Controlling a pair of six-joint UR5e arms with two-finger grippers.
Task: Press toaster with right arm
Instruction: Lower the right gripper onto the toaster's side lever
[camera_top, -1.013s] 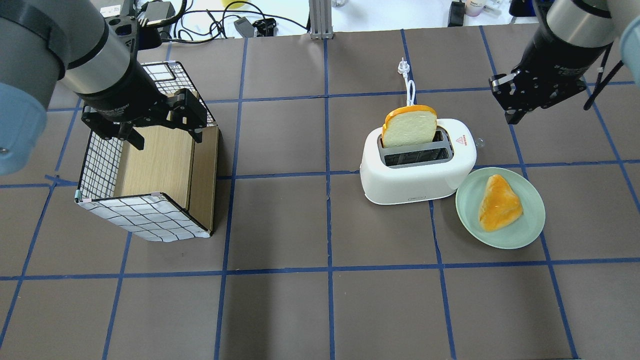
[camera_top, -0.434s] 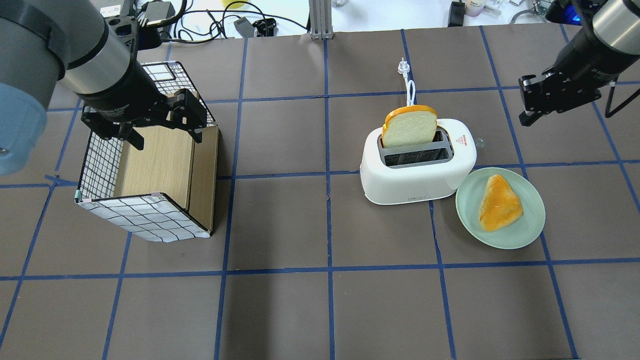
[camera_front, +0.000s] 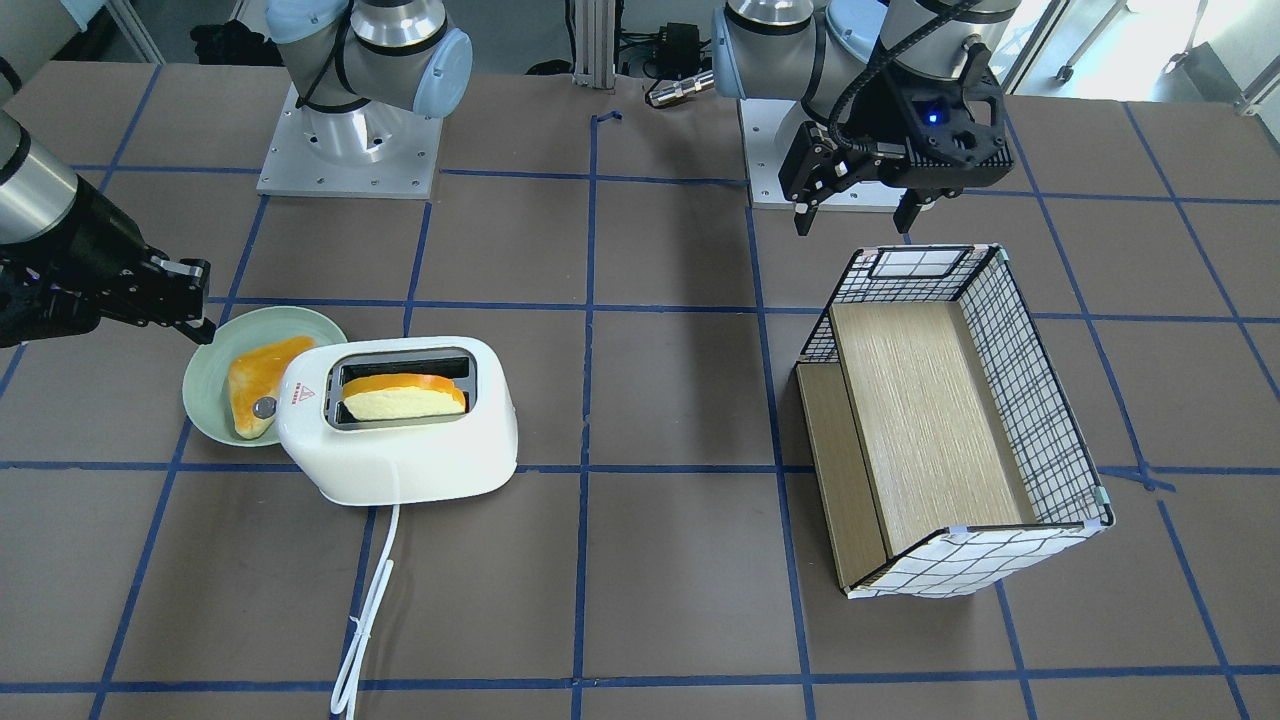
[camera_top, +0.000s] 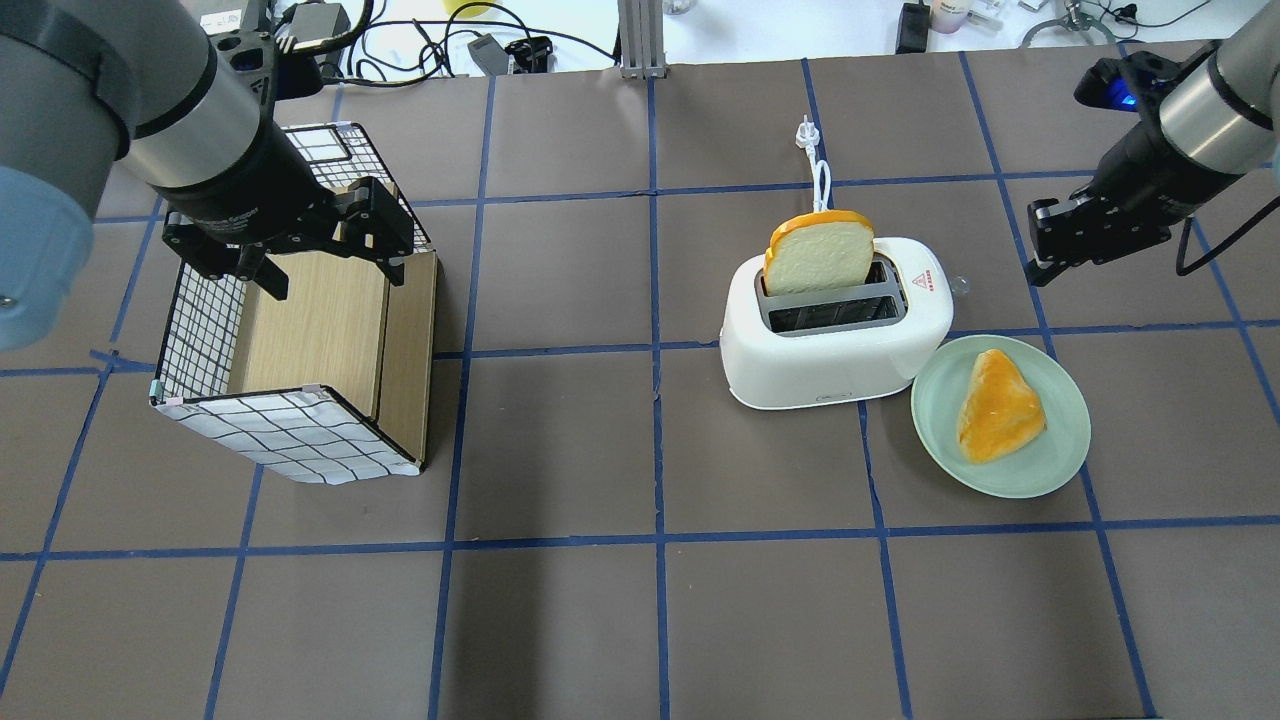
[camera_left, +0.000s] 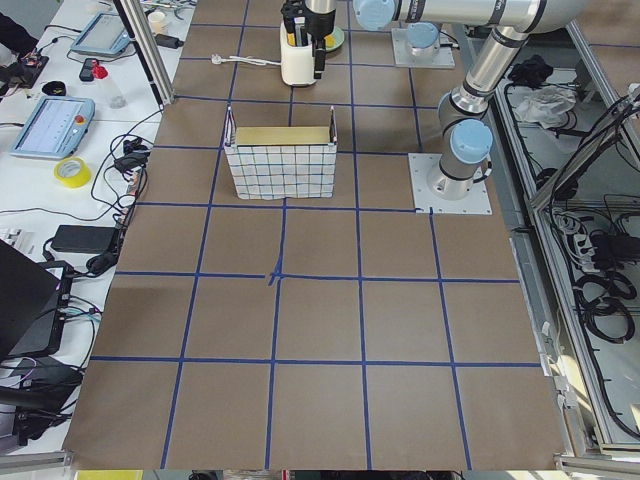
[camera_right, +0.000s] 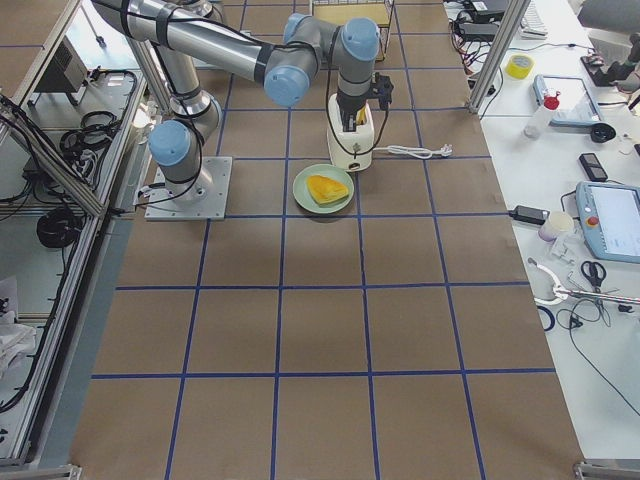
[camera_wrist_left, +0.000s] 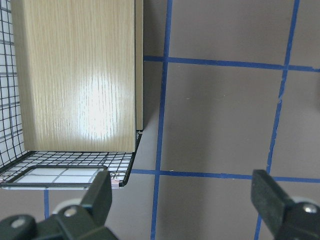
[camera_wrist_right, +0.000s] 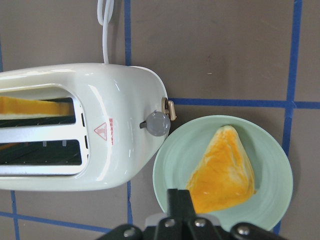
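Note:
The white toaster (camera_top: 835, 345) stands right of the table's middle with a bread slice (camera_top: 820, 255) upright in its far slot. It also shows in the front-facing view (camera_front: 400, 440) and in the right wrist view (camera_wrist_right: 100, 130). Its silver knob (camera_wrist_right: 158, 123) and a small lever beside it sit on the end that faces the plate. My right gripper (camera_top: 1037, 268) is shut and empty. It hovers to the right of the toaster's knob end, apart from it, above the plate's far edge (camera_front: 198, 318). My left gripper (camera_top: 330, 270) is open and empty above the basket.
A pale green plate (camera_top: 940, 440) with an orange bread wedge (camera_top: 1000, 405) touches the toaster's right end. A wire basket with checked cloth and a wooden insert (camera_top: 300, 340) stands at the left. The toaster's white cord (camera_top: 820, 175) runs toward the far edge.
My right arm has swung out to the right and tilted, and its gripper now points in toward the toaster's knob end, a little lower than 0.4 s ago. The left arm has not moved.

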